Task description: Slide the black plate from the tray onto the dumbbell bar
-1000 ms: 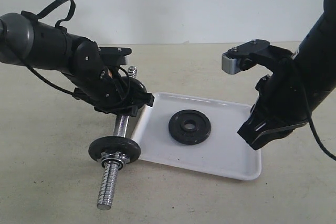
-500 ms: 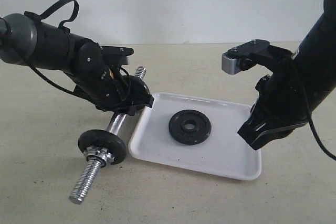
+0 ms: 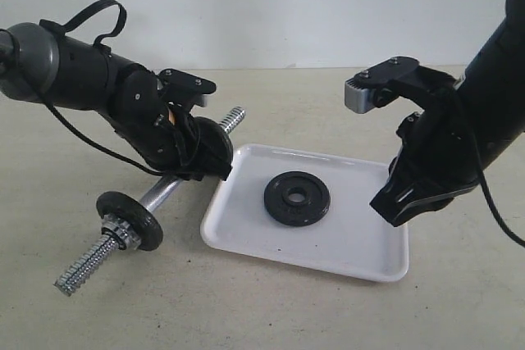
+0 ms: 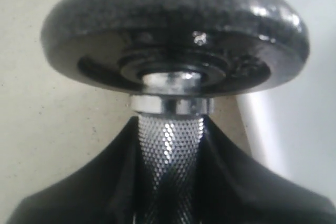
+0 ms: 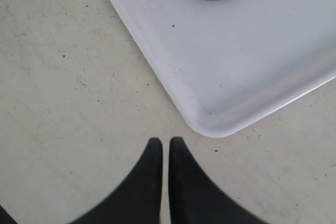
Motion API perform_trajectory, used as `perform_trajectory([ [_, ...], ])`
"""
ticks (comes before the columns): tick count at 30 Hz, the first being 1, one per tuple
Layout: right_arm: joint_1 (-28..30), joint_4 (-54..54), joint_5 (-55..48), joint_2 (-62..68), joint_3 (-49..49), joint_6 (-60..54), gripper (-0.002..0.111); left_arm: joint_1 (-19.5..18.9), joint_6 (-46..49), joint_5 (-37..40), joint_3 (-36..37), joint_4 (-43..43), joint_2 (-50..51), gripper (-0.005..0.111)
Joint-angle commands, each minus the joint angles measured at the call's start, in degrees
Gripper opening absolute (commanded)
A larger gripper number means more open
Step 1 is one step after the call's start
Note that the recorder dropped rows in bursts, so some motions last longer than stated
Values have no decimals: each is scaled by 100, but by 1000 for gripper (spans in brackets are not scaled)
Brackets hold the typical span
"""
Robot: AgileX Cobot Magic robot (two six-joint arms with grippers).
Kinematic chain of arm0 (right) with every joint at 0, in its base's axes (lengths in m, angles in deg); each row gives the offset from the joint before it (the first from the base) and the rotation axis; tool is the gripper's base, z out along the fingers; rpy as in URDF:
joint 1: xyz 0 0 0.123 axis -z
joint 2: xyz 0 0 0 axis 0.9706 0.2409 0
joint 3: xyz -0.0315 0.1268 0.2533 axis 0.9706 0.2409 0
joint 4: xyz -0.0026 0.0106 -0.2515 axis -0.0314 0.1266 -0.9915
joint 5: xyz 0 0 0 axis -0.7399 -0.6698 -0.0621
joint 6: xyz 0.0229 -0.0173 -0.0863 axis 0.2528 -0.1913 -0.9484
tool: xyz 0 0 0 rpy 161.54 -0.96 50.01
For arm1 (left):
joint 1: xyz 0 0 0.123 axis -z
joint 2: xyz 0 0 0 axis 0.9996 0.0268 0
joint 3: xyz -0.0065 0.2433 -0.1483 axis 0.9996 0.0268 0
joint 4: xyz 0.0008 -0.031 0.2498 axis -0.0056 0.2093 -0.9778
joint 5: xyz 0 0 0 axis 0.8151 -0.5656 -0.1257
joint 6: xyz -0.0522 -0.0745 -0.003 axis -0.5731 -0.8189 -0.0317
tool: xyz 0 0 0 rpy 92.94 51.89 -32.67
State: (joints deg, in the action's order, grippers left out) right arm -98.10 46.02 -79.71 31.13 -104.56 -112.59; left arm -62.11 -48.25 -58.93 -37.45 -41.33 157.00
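Chrome dumbbell bar (image 3: pixel 160 193) gripped by left fingers (image 4: pixel 84 192); right fingers (image 5: pixel 147 182) closed beside tray (image 5: pixel 210 121) corner.

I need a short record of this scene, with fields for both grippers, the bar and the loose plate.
left gripper: shut on the dumbbell bar, at its knurled middle
right gripper: shut, empty, above the table beside a tray corner
dumbbell bar: carries a mounted disc near one threaded end
black plate: flat in the tray, untouched
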Motion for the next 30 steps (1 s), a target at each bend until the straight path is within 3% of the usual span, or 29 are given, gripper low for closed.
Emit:
perform_trajectory([
  [1,2,13,223,-23,-35,-310,0,19,156,130,62,-82,187,4],
  [12,2,13,1103,-23,-35,-445,0,19,156,-32,62,-393,-290,4],
  [30,2,313,1179,-23,-35,-551,0,19,133,66,62,-440,-1080,4],
])
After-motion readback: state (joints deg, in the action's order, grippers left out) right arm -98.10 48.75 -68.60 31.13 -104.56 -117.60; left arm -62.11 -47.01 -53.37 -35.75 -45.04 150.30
